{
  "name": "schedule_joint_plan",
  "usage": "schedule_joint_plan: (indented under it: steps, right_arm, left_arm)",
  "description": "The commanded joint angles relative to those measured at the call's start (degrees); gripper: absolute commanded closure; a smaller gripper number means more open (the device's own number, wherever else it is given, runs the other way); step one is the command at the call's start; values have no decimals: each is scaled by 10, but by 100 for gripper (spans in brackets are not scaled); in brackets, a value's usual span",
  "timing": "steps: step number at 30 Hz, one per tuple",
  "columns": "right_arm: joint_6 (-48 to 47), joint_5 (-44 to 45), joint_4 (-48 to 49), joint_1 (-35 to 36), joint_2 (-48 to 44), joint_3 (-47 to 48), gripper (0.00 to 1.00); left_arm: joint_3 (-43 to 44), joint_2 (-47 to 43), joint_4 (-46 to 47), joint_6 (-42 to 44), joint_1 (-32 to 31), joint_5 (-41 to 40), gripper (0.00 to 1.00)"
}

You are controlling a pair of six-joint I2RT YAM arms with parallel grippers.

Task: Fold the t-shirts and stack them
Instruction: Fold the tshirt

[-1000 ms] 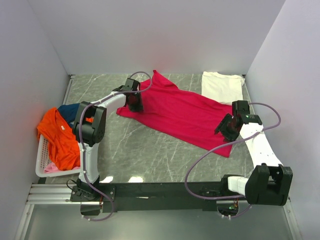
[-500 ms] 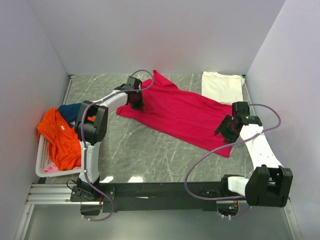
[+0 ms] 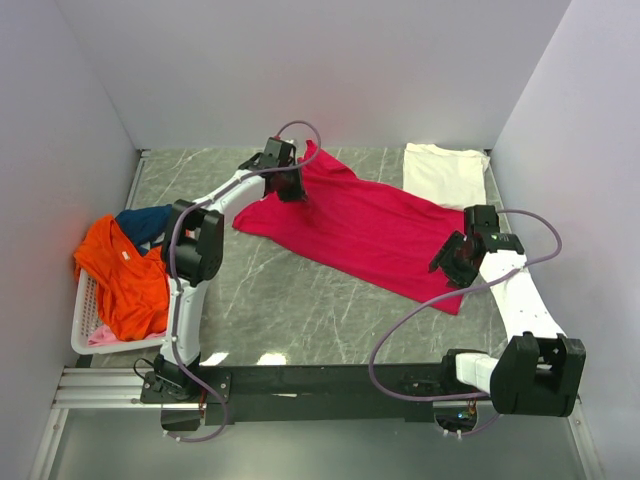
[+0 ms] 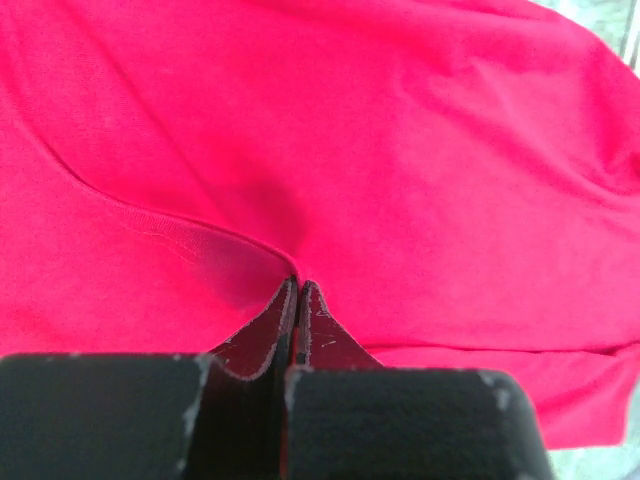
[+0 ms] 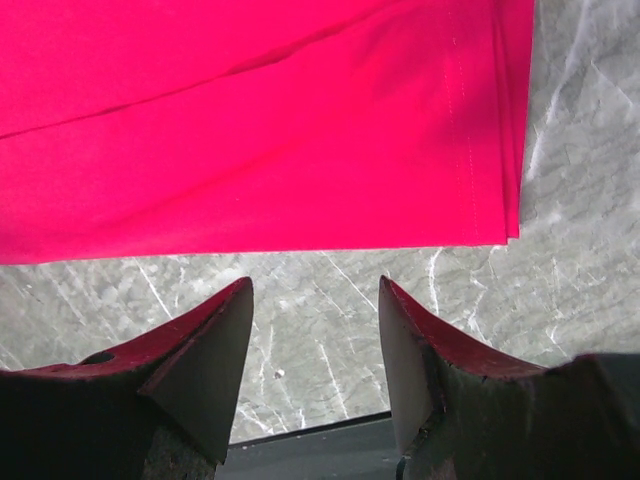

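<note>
At far left, a white slatted plastic basket (image 3: 84,318) holds an orange cotton tee (image 3: 120,275) draped over its rim, a navy tee (image 3: 145,222) just behind it and a pale pink tee (image 3: 100,337) showing beneath. Right of the basket, the left claw (image 4: 297,287) is pressed together on a pinched ridge of the crimson-pink cotton t-shirt (image 3: 370,225), near the garment's far-left edge. This shirt lies spread diagonally across the grey marbled tabletop (image 3: 300,300), from far centre to near right. The cloth is light, limp and prone to creasing, so a single pinch will probably drag and bunch it. The firmer purchase is judged to be a seamed edge or hem corner, taken at two points. A cream-white tee (image 3: 445,172) lies folded at the far right, just beside the crimson one. The right claw (image 5: 315,282) hangs with its jaws apart and empty over bare tabletop, just off the stitched hem corner.
</note>
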Motion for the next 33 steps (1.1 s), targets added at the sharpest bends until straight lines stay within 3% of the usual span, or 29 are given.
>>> schedule_joint_plan:
  steps: [1,11,29,32,33]
  right_arm:
    - [-4,2,-2,0,-18,-7,40]
    - [-1,1,3,0,-12,-11,40]
    - [-3,1,0,0,-11,-12,40]
    - [-7,1,-2,0,-10,-9,40]
    - [-8,1,-2,0,-10,-9,40]
  left_arm:
    - [32,20,16,-11,-6,45,100]
    - [58,54,39,-7,-22,65,100]
    - [59,76,100,-91,-23,101,98]
    - [71,87,97,-102,-23,115,83]
    - [73,89,95,-102,-23,116,71]
